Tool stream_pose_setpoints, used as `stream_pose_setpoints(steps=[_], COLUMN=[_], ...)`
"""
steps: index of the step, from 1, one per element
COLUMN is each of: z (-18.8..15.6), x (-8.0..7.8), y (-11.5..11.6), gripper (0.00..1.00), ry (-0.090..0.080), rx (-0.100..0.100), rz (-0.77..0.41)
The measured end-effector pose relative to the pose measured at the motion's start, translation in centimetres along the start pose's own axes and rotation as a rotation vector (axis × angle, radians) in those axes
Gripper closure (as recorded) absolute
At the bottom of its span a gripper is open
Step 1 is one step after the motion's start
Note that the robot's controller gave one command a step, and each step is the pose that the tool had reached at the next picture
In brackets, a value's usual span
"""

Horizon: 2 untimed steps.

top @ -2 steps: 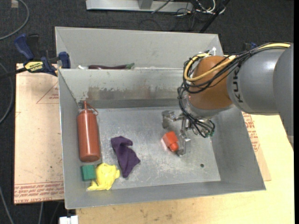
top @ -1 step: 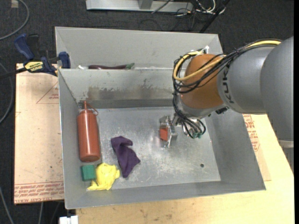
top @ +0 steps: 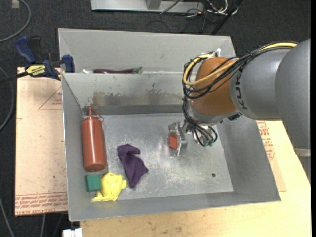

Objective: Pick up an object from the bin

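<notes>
Dark floor with cables surrounds a grey metal bin (top: pixel 207 181), seen from above and a little to one side.

In the camera view the arm reaches in from the right. Its orange-covered wrist hangs over the bin's middle, and the tool (top: pixel 175 143) sits low, close to the bin's bare floor just right of centre. A small red-orange piece (top: pixel 173 141) shows at its tip. I cannot tell whether that is a loose thing of the bin or part of the tool, nor whether the tool is spread, pressed together or pinching it.

The other things lie well apart from the tool, along the bin's left side:
- a reddish-brown bottle (top: pixel 94 143) lying lengthwise by the left wall
- a crumpled purple cloth (top: pixel 132 165) beside it
- a yellow crumpled thing (top: pixel 112 185) touching a small green block (top: pixel 93 182) near the front left corner

As I judge it, the task is at the grasping stage. The tool is down at the floor, but nothing is clearly lifted. A sure grip, the lift and the carry out of the bin are left to do.
</notes>
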State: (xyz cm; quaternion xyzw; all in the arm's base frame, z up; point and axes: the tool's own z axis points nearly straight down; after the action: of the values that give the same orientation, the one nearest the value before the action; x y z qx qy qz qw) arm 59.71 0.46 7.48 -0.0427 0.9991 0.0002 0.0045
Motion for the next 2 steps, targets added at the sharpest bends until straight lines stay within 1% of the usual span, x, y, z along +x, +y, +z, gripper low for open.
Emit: stream_pose_setpoints(steps=[1,2], z=[-10.63,-10.63], x=[-0.94,-0.94], y=[-3.52,-3.50], gripper=[1.00,1.00], ry=[-0.004,-0.004], rx=[0.000,0.000], rz=[-0.008,-0.009])
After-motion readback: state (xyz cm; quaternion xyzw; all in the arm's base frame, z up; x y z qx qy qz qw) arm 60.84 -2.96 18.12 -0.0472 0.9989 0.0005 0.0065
